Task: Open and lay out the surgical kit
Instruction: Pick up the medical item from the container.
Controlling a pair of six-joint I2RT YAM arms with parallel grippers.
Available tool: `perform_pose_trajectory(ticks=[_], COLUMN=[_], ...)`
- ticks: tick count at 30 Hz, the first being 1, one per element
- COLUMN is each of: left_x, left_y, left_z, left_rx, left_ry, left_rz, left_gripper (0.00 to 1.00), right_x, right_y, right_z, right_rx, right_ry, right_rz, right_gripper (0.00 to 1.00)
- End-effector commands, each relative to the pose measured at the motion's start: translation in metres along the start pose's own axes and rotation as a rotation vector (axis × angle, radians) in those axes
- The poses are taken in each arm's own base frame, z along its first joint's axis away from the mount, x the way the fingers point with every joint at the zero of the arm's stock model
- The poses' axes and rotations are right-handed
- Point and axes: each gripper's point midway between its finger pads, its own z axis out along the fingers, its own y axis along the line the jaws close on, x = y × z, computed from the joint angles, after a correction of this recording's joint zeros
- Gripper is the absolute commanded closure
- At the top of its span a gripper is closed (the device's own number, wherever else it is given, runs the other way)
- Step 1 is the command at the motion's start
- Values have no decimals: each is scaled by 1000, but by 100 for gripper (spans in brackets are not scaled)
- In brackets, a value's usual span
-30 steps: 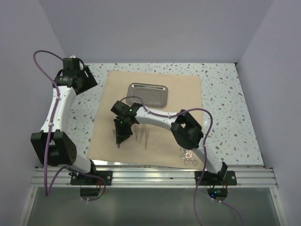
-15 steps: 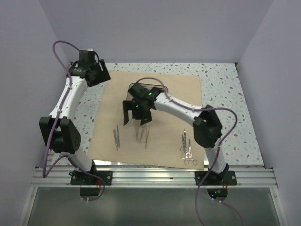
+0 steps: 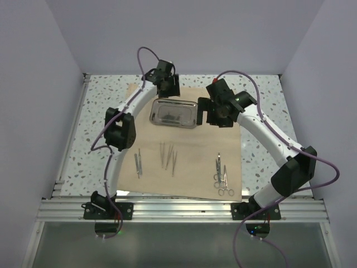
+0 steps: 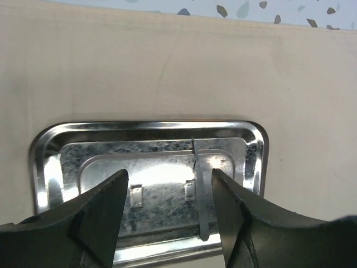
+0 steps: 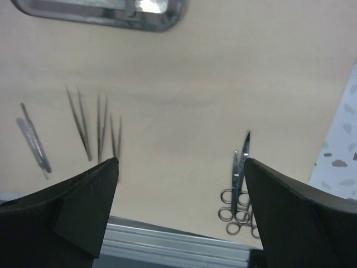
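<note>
The right gripper (image 5: pixel 181 162) opened, left the scalpels (image 3: pixel 138 163) lying, and swung far right; the left gripper (image 4: pixel 170 173) moved over the tray (image 3: pixel 174 113).

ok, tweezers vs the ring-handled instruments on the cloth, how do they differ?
The tweezers are plain tapered prongs, fanned apart midway across the tan cloth. The ring-handled instruments have finger loops at their near ends and lie bunched by its right edge. Both are slim steel, lying flat.

Speckled white tabletop (image 3: pixel 81 139). Directly on it, centred: tan cloth wrap (image 3: pixel 195 151), unfolded, spread flat. Near edge of wrap close to tabletop's near rim. Speckled surface showing left, right and far of wrap.
</note>
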Motion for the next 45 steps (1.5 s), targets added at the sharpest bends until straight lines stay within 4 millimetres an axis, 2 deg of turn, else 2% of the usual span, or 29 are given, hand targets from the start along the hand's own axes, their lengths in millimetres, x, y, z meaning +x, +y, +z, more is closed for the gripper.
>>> perform_pose_trajectory(ticks=[1,3,8,14,18,24,29,35,37,42,45], left_x=[-4,3,18,28,35,58,89,120,127,140,149], left_y=[-26,-31,-44,-47,-37,-22,-1,20,22,22,27], left_z=[13,29,55,78,91,96,96,100,101,104,106], left_rx=[68,82,99,80,17,-88,-200,-267,-274,-286,-297], left_ry=[-22,-26,-28,-40,-53,-13,63,152,168,196,223], left_rz=[-20,-18,27,81,133,239,336,360,369,386,386], left_gripper=[36,37,38,38,37,44,56,69,74,78,85], right_x=[19,20,29,38,37,35,35,37,40,43,44], right_y=[-28,-33,-48,-56,-62,-68,-68,-72,-75,-81,-83], right_z=[1,-1,0,4,4,7,11,13,13,11,9], right_rx=[87,99,135,154,165,170,153,154,157,157,155], right_ry=[49,46,65,97,102,112,115,118,122,121,121], right_rz=[-9,-7,0,10,14,17,32,39,41,52,58], right_gripper=[2,2,2,2,2,2,2,2,2,2,3])
